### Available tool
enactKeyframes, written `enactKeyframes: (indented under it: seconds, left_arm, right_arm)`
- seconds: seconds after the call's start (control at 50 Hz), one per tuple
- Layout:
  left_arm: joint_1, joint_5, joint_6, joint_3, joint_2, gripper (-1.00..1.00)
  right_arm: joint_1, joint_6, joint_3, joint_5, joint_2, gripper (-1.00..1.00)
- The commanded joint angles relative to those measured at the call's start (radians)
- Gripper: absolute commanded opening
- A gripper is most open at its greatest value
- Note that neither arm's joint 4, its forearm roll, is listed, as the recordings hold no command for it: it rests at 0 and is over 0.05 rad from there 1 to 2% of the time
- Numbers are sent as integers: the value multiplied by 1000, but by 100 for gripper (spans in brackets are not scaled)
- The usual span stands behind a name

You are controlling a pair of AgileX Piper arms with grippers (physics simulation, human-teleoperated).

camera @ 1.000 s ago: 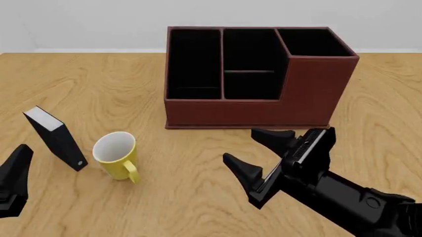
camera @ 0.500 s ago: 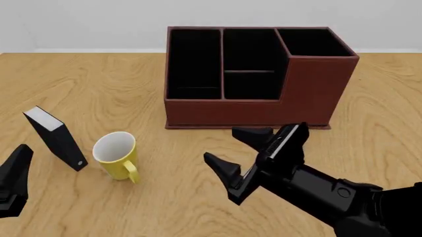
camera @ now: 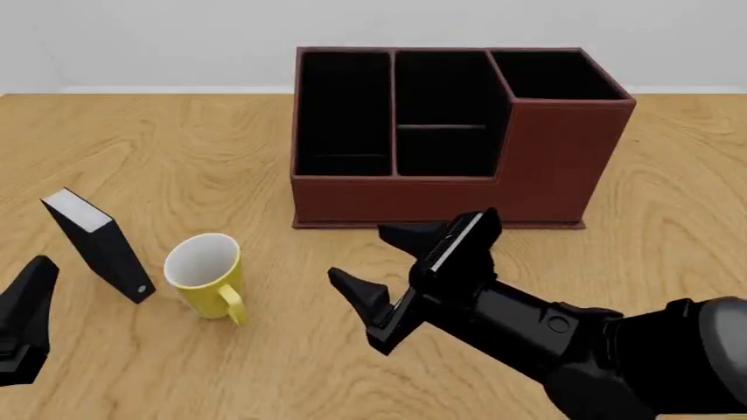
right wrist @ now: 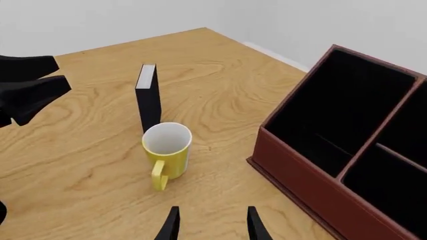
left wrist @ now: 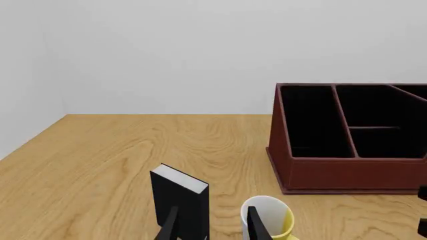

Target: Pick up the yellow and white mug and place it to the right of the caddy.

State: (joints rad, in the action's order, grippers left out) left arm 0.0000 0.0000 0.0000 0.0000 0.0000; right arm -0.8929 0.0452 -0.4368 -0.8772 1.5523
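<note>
The yellow and white mug [camera: 206,275] stands upright on the table at the front left, handle toward the near edge; it also shows as mug [right wrist: 167,148] and mug [left wrist: 272,221]. Behind the table's centre sits the dark red-brown caddy [camera: 548,166], also caddy [right wrist: 313,190] and caddy [left wrist: 347,172]. My right gripper [camera: 359,255] hovers open, to the right of the mug and in front of the caddy, nothing between its fingers [right wrist: 171,226]. My left gripper [left wrist: 212,227] is open at the front left edge, with a finger [camera: 26,317] showing left of the mug.
A small black-and-white book-like box [camera: 101,245] stands just left of the mug, also box [right wrist: 148,95]. The wooden table [camera: 175,149] runs back to a white wall. The left arm [right wrist: 27,85] shows in the right wrist view.
My right gripper has moved left across the front of the caddy, closer to the mug, still open. The left gripper, mug and box have not moved.
</note>
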Motion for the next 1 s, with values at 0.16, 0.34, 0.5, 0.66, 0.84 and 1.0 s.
enactKeyframes:
  seconds: [0.16, 0.34, 0.5, 0.66, 0.84, 1.0]
  left_arm:
    - [0, 0, 0, 0, 0, 100]
    - [0, 0, 0, 0, 0, 100]
    - [0, 0, 0, 0, 0, 100]
    - [0, 0, 0, 0, 0, 100]
    - [0, 0, 0, 0, 0, 100]
    - [0, 0, 0, 0, 0, 100]
  right_arm:
    - [-21, 16, -66, 1, 83, 100]
    - [-34, 24, -114, 16, 119, 100]
    - [-50, 27, -150, 25, 154, 100]
    - [-56, 36, -181, 36, 178, 100]
    - [-69, 48, -209, 36, 211, 100]
    - [-82, 54, -250, 54, 236, 100]
